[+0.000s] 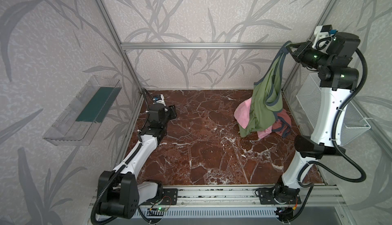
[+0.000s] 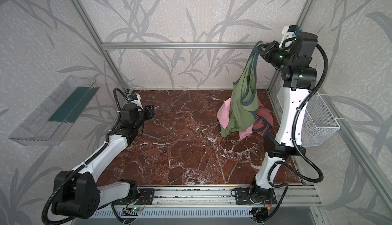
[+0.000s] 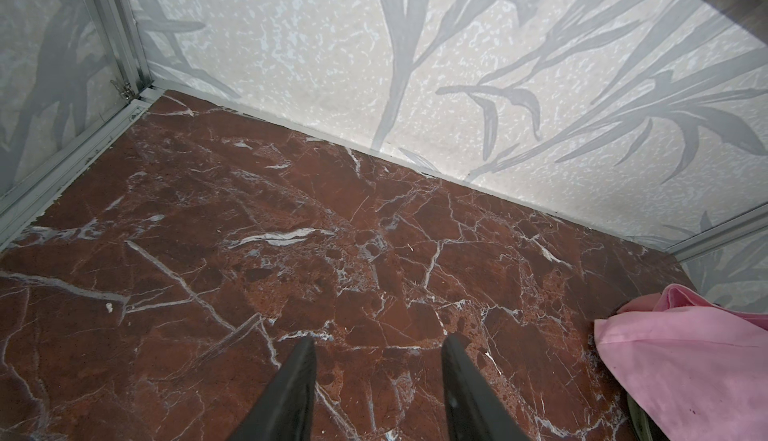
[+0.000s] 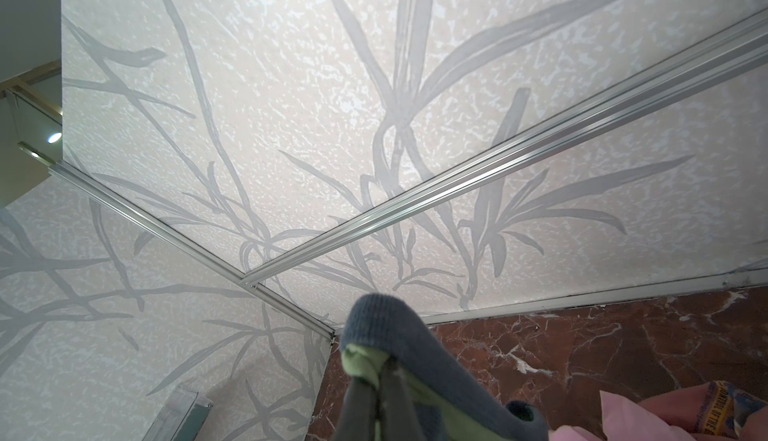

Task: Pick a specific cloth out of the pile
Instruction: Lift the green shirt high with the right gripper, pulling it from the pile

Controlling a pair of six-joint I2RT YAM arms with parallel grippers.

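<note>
The cloth (image 1: 265,99) (image 2: 244,105), an olive-green shirt with navy trim, hangs stretched from my right gripper (image 1: 289,47) (image 2: 259,47), raised high at the back right. The gripper (image 4: 384,370) is shut on its navy-trimmed edge (image 4: 395,335). The shirt's lower end still drapes over the pile (image 1: 282,124) (image 2: 263,124), where a light pink cloth (image 1: 244,111) (image 2: 226,112) (image 3: 685,360) and a salmon-red shirt (image 1: 283,120) (image 2: 265,118) lie on the marble floor. My left gripper (image 1: 174,112) (image 2: 151,110) (image 3: 378,343) rests open and empty, low at the back left, far from the pile.
A white wire basket (image 1: 350,124) (image 2: 318,122) hangs on the inside of the right wall. A clear plastic tray (image 1: 84,111) (image 2: 55,115) is mounted on the left wall. Aluminium frame bars (image 1: 201,46) run along the back. The marble floor (image 1: 201,149) spreads between the arms.
</note>
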